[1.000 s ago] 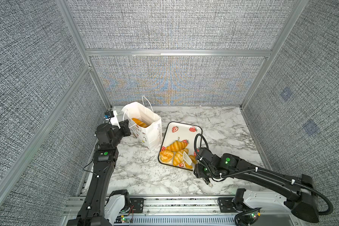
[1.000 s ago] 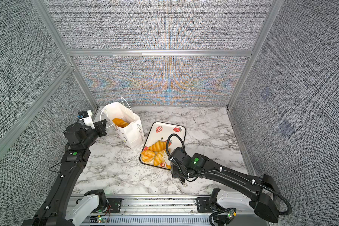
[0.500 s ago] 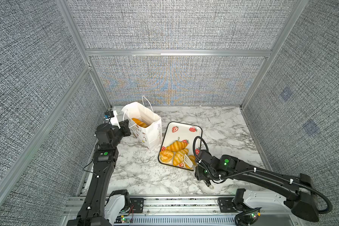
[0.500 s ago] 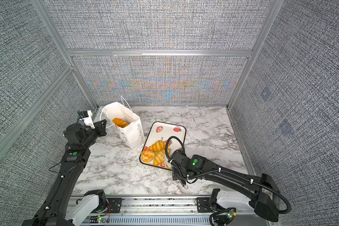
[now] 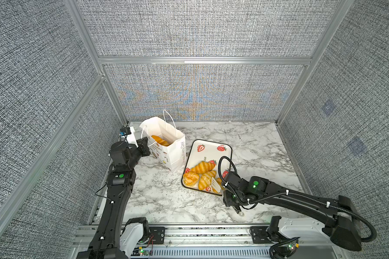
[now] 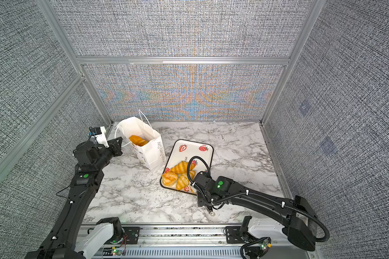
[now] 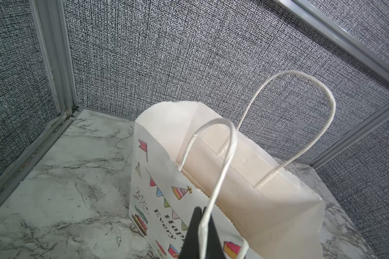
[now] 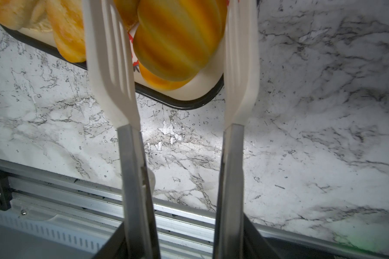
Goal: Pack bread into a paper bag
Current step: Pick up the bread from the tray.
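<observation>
The white paper bag [image 5: 169, 145] stands open at the back left of the marble table, with one piece of bread [image 5: 160, 140] inside. My left gripper [image 7: 202, 224] is shut on the bag's near cord handle [image 7: 222, 168], and the same grip shows in a top view [image 6: 117, 144]. More bread [image 5: 202, 167] lies at the near end of the strawberry tray [image 5: 211, 152]. My right gripper [image 8: 184, 242] is squeezing metal tongs whose white blades [image 8: 110, 62] stand either side of a ridged oval roll [image 8: 177, 40] in the tray's near corner, apart from it.
The tray's black rim [image 8: 177, 103] lies just under the tong blades. The tongs' ring end [image 5: 241, 214] hangs close to the table near the front aluminium rail [image 5: 189, 231]. Grey textured walls close in the back and both sides.
The right arm has shifted slightly toward the front with the tongs, and the blades have drawn a little closer together. The left arm and bag have not moved.
</observation>
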Controlling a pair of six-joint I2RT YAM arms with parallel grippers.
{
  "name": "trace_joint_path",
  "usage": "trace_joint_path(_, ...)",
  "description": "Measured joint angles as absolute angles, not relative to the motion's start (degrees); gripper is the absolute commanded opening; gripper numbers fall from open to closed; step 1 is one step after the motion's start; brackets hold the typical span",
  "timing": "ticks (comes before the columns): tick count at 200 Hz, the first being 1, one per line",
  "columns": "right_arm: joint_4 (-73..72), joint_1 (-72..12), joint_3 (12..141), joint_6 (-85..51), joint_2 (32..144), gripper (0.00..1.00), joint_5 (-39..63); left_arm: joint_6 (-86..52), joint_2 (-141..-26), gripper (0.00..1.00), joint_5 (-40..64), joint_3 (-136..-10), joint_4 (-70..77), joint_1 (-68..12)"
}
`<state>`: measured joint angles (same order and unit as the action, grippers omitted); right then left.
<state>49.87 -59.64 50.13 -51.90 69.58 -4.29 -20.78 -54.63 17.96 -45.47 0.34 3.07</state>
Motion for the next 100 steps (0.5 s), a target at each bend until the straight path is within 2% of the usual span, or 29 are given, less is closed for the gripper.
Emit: trace_joint_path(100, 51.2, -59.6, 50.2, -51.6, 68.4, 0.39, -5.1, -20.7, -54.6, 0.00, 18.0, -45.5, 0.3, 3.1)
